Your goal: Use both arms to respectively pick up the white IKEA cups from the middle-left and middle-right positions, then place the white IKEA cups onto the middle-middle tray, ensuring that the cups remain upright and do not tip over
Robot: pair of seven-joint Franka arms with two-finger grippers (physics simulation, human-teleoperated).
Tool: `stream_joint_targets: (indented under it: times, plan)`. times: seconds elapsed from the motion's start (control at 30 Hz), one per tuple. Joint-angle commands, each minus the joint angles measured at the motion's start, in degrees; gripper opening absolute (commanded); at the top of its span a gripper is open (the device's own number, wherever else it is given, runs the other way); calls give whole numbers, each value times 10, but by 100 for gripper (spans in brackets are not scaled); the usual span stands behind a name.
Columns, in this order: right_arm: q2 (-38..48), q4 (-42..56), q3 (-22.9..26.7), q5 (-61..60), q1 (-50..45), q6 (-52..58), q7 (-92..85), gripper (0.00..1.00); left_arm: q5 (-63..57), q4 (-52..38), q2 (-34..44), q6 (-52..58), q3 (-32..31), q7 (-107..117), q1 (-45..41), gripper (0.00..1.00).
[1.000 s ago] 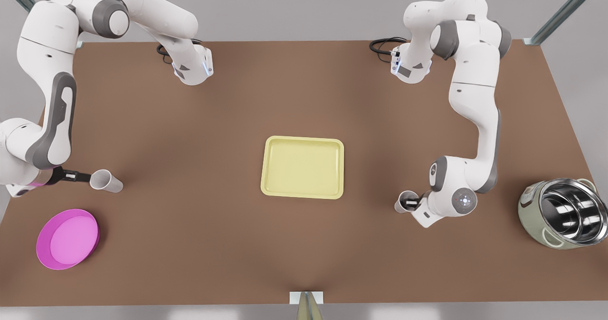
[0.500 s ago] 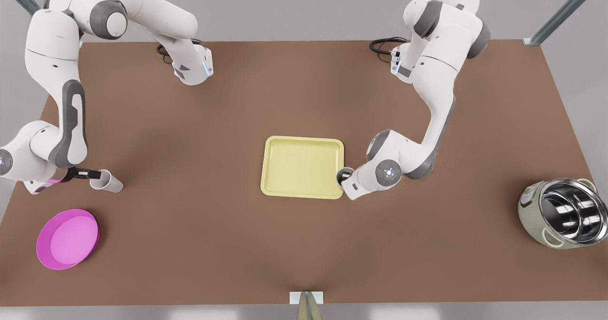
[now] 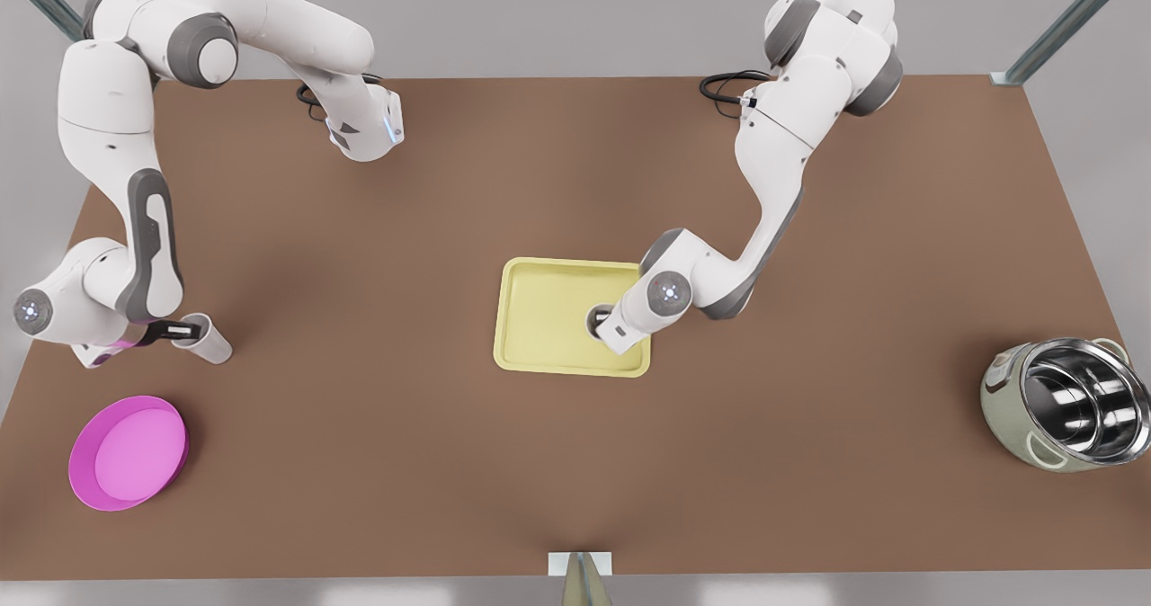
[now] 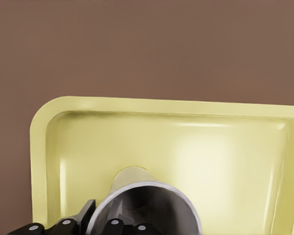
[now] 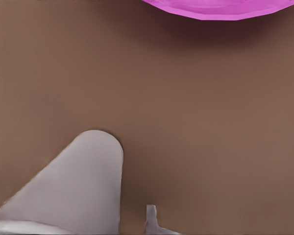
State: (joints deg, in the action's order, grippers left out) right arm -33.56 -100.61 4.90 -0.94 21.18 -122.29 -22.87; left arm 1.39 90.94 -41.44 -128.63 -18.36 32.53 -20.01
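Carried inward since a moment ago, one white cup (image 3: 600,320) now hangs over the tray (image 3: 539,318) near its right edge, pinched by the left gripper (image 3: 608,326). Near the table's (image 3: 575,462) left edge, the other cup (image 3: 204,337) stands between the right gripper's (image 3: 180,330) spread fingers, beside a pink plate (image 3: 129,452).

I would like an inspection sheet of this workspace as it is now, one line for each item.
Surface: flat brown table.
Job's things: pale yellow rectangular tray; first white tapered cup held over the tray; second white tapered cup on the table.
Clutter: round magenta plate; steel-lined pot.
Grippers: left gripper shut on the first cup; right gripper at the second cup's rim.
Cables: black cable loops by the arm bases.
Surroundings: grey metal struts at the far corners.
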Motion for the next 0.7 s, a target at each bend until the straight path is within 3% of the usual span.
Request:
stream_joint_targets:
  times: [0.0, 0.03, 0.17, 0.27, 0.43, 0.53, 0.6, 0.63, 0.67]
  plan:
    - [3, 1, -2, 7, -7, -1, -17, 21, -3, 0, 0, -25, -1, 140, 3, 65]
    - [6, 1, -4, 7, -14, 1, -13, 21, -3, 3, 8, -22, -1, 140, 3, 79]
    - [13, 27, -34, -18, -16, 6, -15, 21, -3, 42, 36, -22, -1, 140, 8, 100]
    - [9, 49, -121, -35, -36, 6, -13, 21, -3, 52, 43, -12, -1, 140, 8, 100]
    - [7, 85, -121, -39, -241, 6, 5, 21, -2, 52, 52, 9, -7, 140, 16, 100]
    - [2, 104, -125, -41, -308, 0, 5, 21, -2, 50, 54, 14, -10, 141, 21, 100]
    - [-4, 104, -130, -41, -342, -1, 5, 21, 2, 4, 93, 163, -9, 141, 30, 100]
    - [-5, 104, -142, -41, -346, -1, 5, 21, -1, -90, 92, 333, -8, 139, 43, 100]
    - [-14, 108, -150, -42, -349, -2, 5, 21, -1, -145, 92, 425, -7, 139, 54, 100]
